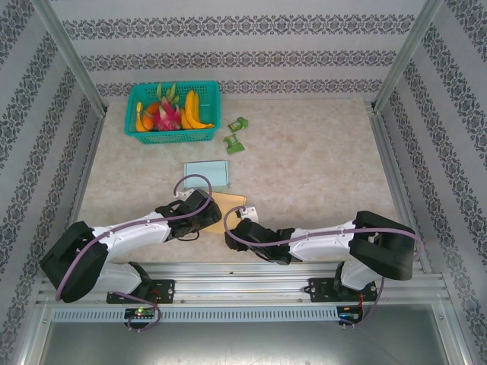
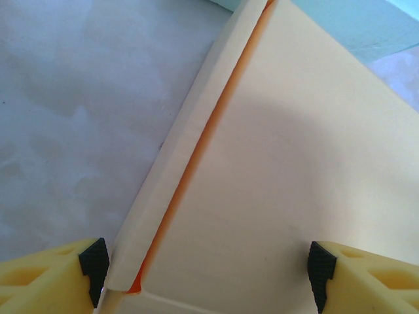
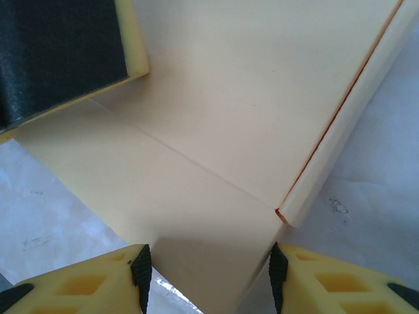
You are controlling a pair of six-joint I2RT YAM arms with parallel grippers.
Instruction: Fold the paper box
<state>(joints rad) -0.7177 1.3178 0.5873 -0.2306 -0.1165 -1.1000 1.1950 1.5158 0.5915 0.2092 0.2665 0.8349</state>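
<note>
paper box (image 1: 230, 202) | pale tan card | lying flat on table | edge flap folded up, orange showing in crease

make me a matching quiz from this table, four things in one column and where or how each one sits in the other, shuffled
Things:
1 basket
2 green packets
3 pale blue box
4 paper box

Places or states:
A tan, one long edge folded up
B loose, just right of the basket
C holds fruit, far left
D flat, just beyond the paper box

Pairs: 1-C, 2-B, 3-D, 4-A
</note>
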